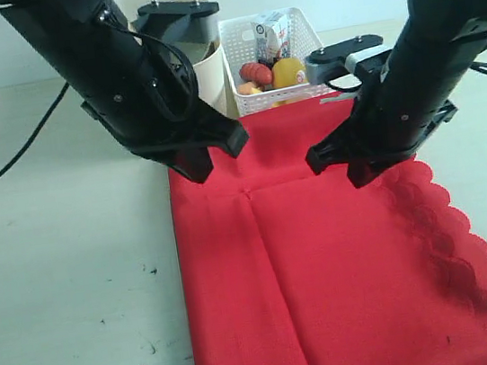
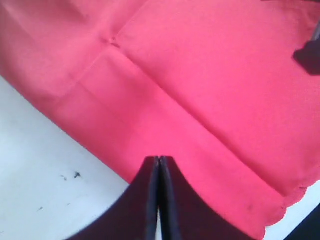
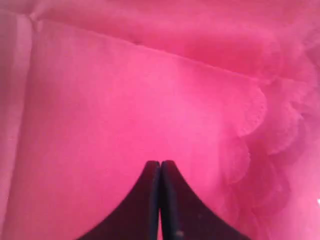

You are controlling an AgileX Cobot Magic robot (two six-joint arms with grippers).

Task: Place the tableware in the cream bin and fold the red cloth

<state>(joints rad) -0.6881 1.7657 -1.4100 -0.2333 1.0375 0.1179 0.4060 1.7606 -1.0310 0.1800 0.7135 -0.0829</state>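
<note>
Red cloth [image 1: 328, 270]: lies spread on the table [image 1: 55, 263], directly under both pincers and running on well past them toward the exterior camera. Carries a crease cross [image 1: 246, 187] between the two pincers and a scalloped edge [image 1: 451, 208] on the outer side of the right pincer [image 1: 341, 166].

Cream bin [image 1: 216, 82]: stands beyond the left pincer [image 1: 214, 153], just off the cloth's far edge. Inside mostly hidden by the left arm, contents not readable. White lattice basket [image 1: 254, 99]: sits just beside the bin, beyond the gap between the pincers. Holds a milk carton [image 1: 270, 35] and toy food [image 1: 287, 72] in yellow, orange and red.

Exterior view alone: shows bin, basket and both arms. Left wrist view: adds the cloth's straight side against bare table [image 2: 40, 175], plus the crease cross [image 2: 112, 40] ahead of the left pincer [image 2: 158, 160]. Right wrist view: fills with cloth [image 3: 125, 100] only, scalloped edge [image 3: 255, 115] beside the right pincer [image 3: 160, 162].

Arms: slant down from either side, tips pointing inward and low over the cloth; contact with the fabric not clear. Left pincer: clenched, jaws pressed flat together, nothing between them. Right pincer: clenched likewise, empty.
</note>
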